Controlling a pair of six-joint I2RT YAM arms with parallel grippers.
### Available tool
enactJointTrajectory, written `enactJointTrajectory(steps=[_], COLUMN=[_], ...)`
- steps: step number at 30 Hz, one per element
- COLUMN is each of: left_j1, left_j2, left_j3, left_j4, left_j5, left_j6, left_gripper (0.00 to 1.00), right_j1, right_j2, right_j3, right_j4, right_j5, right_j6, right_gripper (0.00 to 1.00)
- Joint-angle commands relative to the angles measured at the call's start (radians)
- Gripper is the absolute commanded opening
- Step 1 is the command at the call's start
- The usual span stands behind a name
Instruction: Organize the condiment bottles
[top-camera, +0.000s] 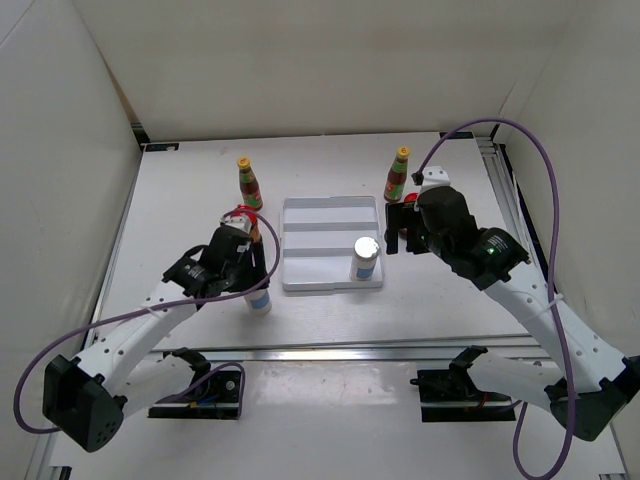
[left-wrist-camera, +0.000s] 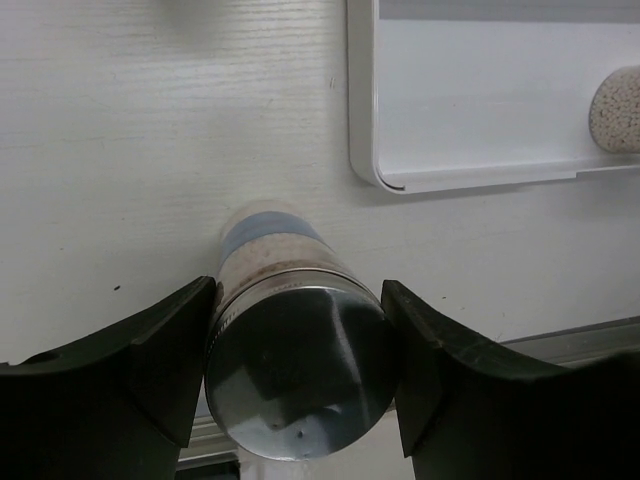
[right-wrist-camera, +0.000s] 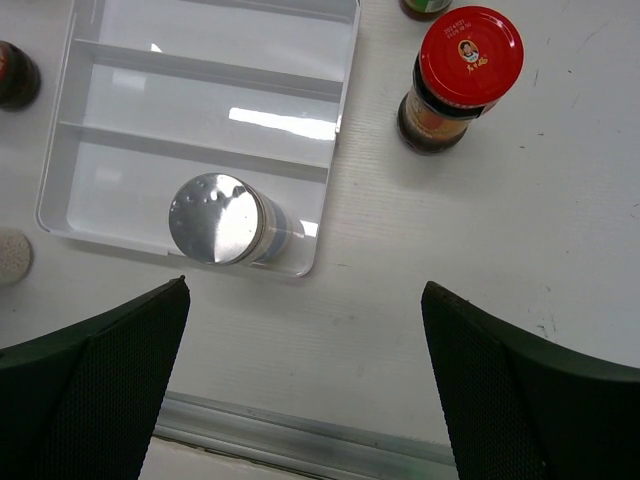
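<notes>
Your left gripper (left-wrist-camera: 298, 292) is clamped on a shaker (left-wrist-camera: 300, 370), fingers pressed against both sides just under its silver top. Pale speckled grains show through the body, and it has a blue band. That shaker is held just above the table (left-wrist-camera: 120, 150), outside the tray (left-wrist-camera: 362, 120), just off its near left corner.

The tray has three long compartments. The second shaker (right-wrist-camera: 215, 218) stands upright in the nearest one, at the right end, with its holed silver top up.

Your right gripper (right-wrist-camera: 305, 290) is spread wide with nothing between the fingers, above the table just beside the tray's near right corner.

A red-lidded jar (right-wrist-camera: 465, 70) stands upright on the table just right of the tray, with a sauce bottle (top-camera: 398, 172) just behind it. The other sauce bottle (top-camera: 248, 183) and the other red-lidded jar (top-camera: 238, 214) stand left of the tray, the jar close against your left arm.
</notes>
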Motion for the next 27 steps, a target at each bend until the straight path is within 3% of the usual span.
enactJointTrajectory(steps=[1,2,3,11,27], left_j1=[-0.004,-0.004,-0.004,-0.067,-0.187], left_j2=[0.003,0.004,0.022,0.195,0.411], left_j3=[0.115,0.169,0.197,0.421,0.410], left_j4=[-0.019,-0.019,-0.019,0.001,0.192], left_j5=[-0.059,-0.059,-0.069,-0.129,-0.178], left_j6=[0.007,0.017,0.031,0.051,0.022], left_gripper=[0.22,0.13,0.11,0.11,0.11], right_j1=[-0.001,-0.001,-0.001,-0.010,-0.010], right_j2=[-0.009,-0.009,-0.009,-0.051,-0.137], right_j3=[0.024,0.024,0.024,0.006,-0.022], right_j4=[0.022,0.022,0.022,-0.010,-0.088], right_j5=[0.021,0.021,0.021,0.042,0.099], right_j6=[-0.005,-0.005,-0.005,-0.005,-0.005], right_gripper=[1.00,1.00,1.00,1.00,1.00])
